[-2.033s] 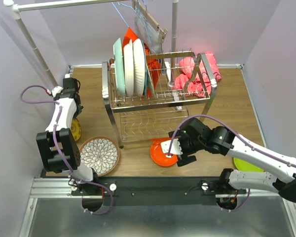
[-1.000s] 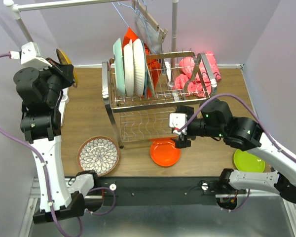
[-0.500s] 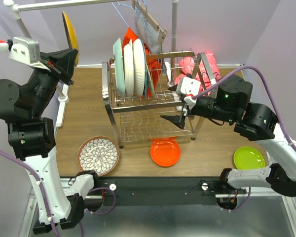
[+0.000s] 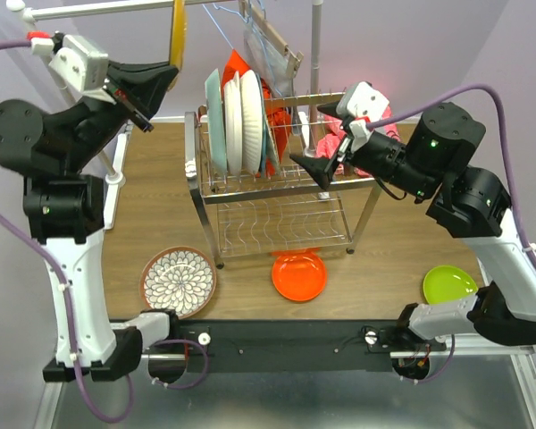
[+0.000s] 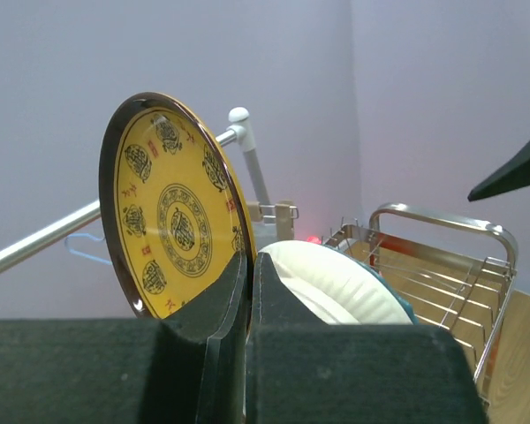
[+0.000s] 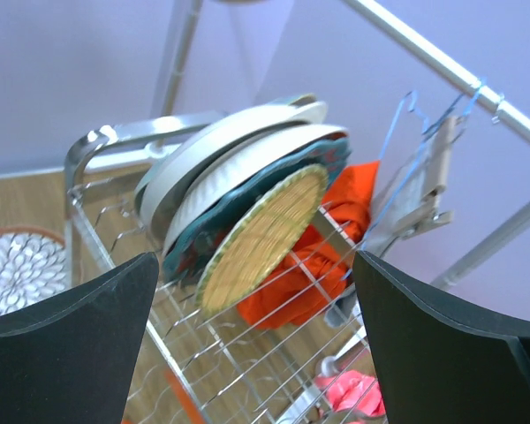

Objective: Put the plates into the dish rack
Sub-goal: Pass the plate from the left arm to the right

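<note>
My left gripper [image 4: 164, 75] is shut on the rim of a small yellow patterned plate [image 4: 176, 34], held upright high above the table, left of the dish rack [image 4: 286, 184]. The left wrist view shows the yellow plate [image 5: 172, 208] pinched between the fingers of that gripper [image 5: 250, 261], with white plates [image 5: 336, 283] behind. Mint [image 4: 213, 121], white [image 4: 243, 121] and teal plates stand in the rack's upper shelf, plus a tan plate [image 6: 265, 234]. My right gripper [image 4: 320, 139] hangs open and empty over the rack's right part. On the table lie an orange plate [image 4: 299, 275], a floral plate [image 4: 179, 281] and a lime green plate [image 4: 449, 286].
A white clothes rail [image 4: 98, 9] with hangers [image 4: 272, 45] runs across the back. A red cloth [image 4: 277, 121] sits behind the racked plates and a pink cloth [image 4: 362, 130] lies at the rack's right end. Purple walls close in both sides.
My left arm has raised the yellow plate up and rightward toward the rack. My right arm has risen from beside the orange plate to above the rack, still open.
</note>
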Tool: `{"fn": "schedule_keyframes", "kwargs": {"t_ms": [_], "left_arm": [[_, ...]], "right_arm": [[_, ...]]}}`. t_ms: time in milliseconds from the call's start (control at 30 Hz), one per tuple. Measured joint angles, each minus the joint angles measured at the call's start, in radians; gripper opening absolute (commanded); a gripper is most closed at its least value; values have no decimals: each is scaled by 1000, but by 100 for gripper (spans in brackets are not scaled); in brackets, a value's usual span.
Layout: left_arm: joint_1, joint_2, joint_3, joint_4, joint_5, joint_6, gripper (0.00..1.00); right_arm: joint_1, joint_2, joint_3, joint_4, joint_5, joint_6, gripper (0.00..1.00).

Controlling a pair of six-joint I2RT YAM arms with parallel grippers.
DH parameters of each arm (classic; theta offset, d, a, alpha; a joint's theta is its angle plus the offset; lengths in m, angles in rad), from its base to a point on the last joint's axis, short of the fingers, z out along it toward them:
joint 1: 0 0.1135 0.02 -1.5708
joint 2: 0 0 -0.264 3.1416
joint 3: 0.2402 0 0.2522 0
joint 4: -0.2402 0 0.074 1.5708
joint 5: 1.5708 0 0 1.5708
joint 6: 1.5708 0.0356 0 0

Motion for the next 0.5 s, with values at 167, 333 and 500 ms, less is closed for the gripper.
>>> {"fn": "schedule_keyframes", "kwargs": {"t_ms": [167,333,500], "left_arm": [[-94,91,58,2,2,64,0],[-205,181,159,-38,-29,168,0],[-311,233,235,-84,-90,286,0]], "right_arm": [[-12,45,90,26,54,0,100],[-26,92,174,53,109,-68,100],[-28,126,201,89,121,-332,100]]}}
